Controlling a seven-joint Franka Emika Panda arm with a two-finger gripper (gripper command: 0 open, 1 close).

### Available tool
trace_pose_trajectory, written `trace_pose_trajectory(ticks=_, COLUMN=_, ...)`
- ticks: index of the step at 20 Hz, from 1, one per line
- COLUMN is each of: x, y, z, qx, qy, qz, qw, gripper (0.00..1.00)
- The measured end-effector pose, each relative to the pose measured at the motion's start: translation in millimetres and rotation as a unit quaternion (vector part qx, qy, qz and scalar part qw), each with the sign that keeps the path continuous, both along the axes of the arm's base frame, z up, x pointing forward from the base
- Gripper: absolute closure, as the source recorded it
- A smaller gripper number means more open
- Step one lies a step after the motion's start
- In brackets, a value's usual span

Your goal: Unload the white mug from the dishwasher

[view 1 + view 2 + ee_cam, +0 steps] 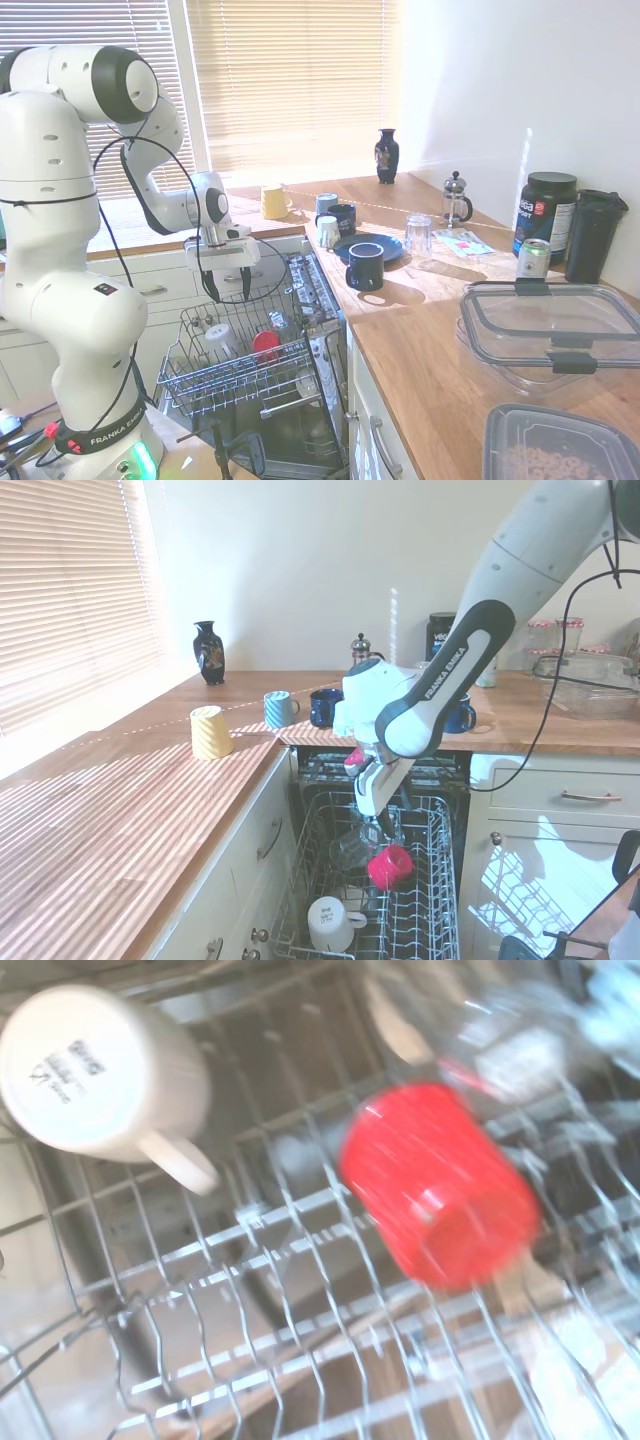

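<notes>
The gripper's (227, 288) 2 fingers (211, 286) were spread apart and pointed down, holding nothing, hanging over the wire rack (236, 372) of the dishwasher (300, 420) without touching it.

Taking the rack as the landmark, the white mug (220, 338) sat at its front end, the end farthest out from the machine's dark interior. It was upside down, its printed base facing up and its mouth down on the wires, so its long axis ran close to vertical with a slight lean. In the second exterior view its handle (357, 918) stuck out sideways toward the rack's centre line.

The mug lay below the fingers and a little forward of them, toward the rack's front; judging from both exterior views, the coming move would be a short shift frontward and then a drop. Only 1 arm was present.

A red cup (265, 344) lay tipped on its side just beside the mug, nearer mid-rack, and looked close enough to be nudged on a sloppy descent. In the wrist view the mug (105, 1072) and red cup (437, 1182) showed apart, wire between them.

Farther back in the rack, a clear glass item (362, 841) rested, too blurred to name.
</notes>
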State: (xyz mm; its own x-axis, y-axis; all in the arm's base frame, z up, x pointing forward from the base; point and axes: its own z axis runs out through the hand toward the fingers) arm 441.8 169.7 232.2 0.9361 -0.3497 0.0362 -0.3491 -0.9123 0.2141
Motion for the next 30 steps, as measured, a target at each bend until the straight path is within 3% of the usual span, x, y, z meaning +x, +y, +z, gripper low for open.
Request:
trace_pose_trajectory(ticks=7, x=-4.8, y=26.7, z=-65.2, qx=-0.004, qy=0.013, qz=0.079, qw=0.9968, gripper=0.0)
trace_pose_trajectory(ticks=14, x=-2.3, y=55.2, z=-101.7, qx=-0.02, qy=0.031, qz=0.157, qw=0.987, gripper=0.0)
trace_pose_trajectory(ticks=23, x=12.5, y=94.7, z=-147.7, qx=-0.025, qy=0.052, qz=0.201, qw=0.9778, gripper=0.0)
trace_pose_trajectory(ticks=30, x=12.7, y=115.4, z=-204.6, qx=-0.017, qy=0.075, qz=0.217, qw=0.9732, gripper=0.0)
